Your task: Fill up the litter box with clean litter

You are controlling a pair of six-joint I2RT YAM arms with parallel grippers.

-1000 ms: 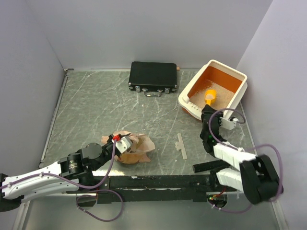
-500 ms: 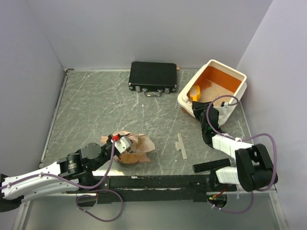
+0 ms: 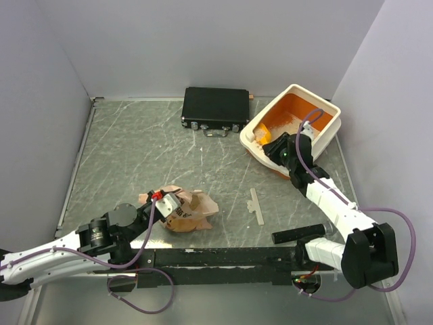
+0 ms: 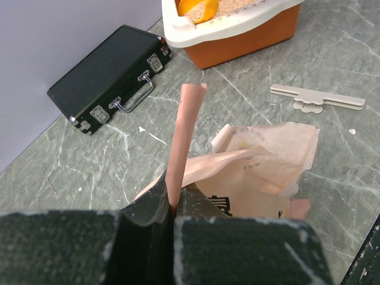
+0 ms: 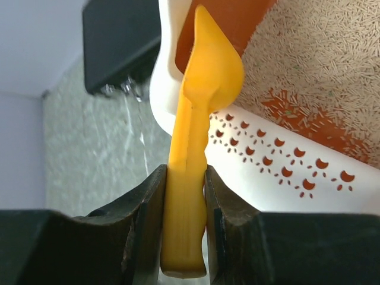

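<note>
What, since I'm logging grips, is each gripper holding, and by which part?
The right gripper holds the yellow scoop by the end of its handle; the left gripper pinches the crumpled paper bag by a folded strip of paper.

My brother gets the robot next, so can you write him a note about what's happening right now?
Left gripper: shut on a flap of the crumpled paper bag, which lies on the table near the arms.
Right gripper: shut on the handle of the yellow scoop, its bowl at the grille end of the litter box.
Done: some litter covers part of the box floor; orange patches show.
Left: probably add more litter and spread it.
</note>
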